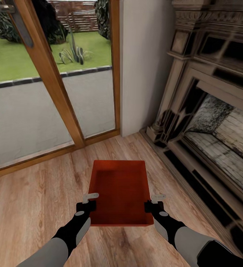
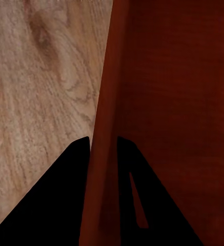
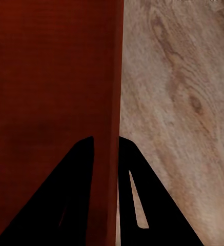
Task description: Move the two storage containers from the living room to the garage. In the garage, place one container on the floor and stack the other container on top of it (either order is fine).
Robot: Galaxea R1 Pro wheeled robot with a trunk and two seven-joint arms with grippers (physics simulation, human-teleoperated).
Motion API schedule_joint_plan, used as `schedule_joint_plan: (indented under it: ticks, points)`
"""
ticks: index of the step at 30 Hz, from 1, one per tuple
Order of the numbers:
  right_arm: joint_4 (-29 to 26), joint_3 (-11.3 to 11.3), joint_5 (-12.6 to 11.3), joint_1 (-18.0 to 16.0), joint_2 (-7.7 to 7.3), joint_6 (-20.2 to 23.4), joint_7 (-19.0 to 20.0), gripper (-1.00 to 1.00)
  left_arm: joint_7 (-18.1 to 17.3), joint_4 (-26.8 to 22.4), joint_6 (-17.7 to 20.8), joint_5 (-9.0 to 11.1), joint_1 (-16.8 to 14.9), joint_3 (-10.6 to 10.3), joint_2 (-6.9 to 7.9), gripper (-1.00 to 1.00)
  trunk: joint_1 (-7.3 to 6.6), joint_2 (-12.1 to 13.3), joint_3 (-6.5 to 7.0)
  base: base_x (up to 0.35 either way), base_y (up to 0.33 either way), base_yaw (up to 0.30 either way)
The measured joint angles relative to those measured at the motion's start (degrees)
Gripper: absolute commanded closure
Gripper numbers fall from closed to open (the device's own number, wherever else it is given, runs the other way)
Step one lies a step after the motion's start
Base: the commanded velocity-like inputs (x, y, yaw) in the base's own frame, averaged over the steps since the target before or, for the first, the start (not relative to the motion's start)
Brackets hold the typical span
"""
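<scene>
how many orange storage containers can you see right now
1. The storage container is held over the wood-plank floor in front of the robot, the left gripper clamped on one side wall and the right gripper on the other. A second may be out of view.

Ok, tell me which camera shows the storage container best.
The head view: the whole storage container shows, open-topped, held above the wood floor between both arms. Each wrist view shows one side wall between that gripper's fingers.
</scene>
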Motion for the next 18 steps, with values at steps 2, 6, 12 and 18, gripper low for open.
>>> schedule_joint_plan:
  ticks: [2,6,12,18]
  points:
    - [0.0,0.0,0.0,0.0,0.0,0.0,0.0,1.0,0.0,0.0,0.0,-0.01,0.0,0.0,0.0,1.0,-0.44,0.8,0.36,0.0,0.0,0.0]
    - [0.0,0.0,-0.01,0.0,0.0,-0.01,0.0,1.0,-0.01,0.0,0.0,-0.03,0.0,0.02,0.0,1.0,-1.32,2.41,1.08,0.0,0.0,0.0]
    - [0.0,-0.01,0.01,0.0,0.0,-0.02,0.0,1.0,0.0,-0.01,0.0,-0.03,0.0,0.02,-0.01,1.0,-2.64,4.81,2.15,0.0,0.0,0.0]
    - [0.05,0.1,-0.2,0.01,-0.01,-0.25,0.01,1.0,-0.01,-0.08,0.0,-0.31,-0.01,0.1,-0.04,1.0,-3.95,7.22,3.23,0.0,0.0,0.0]
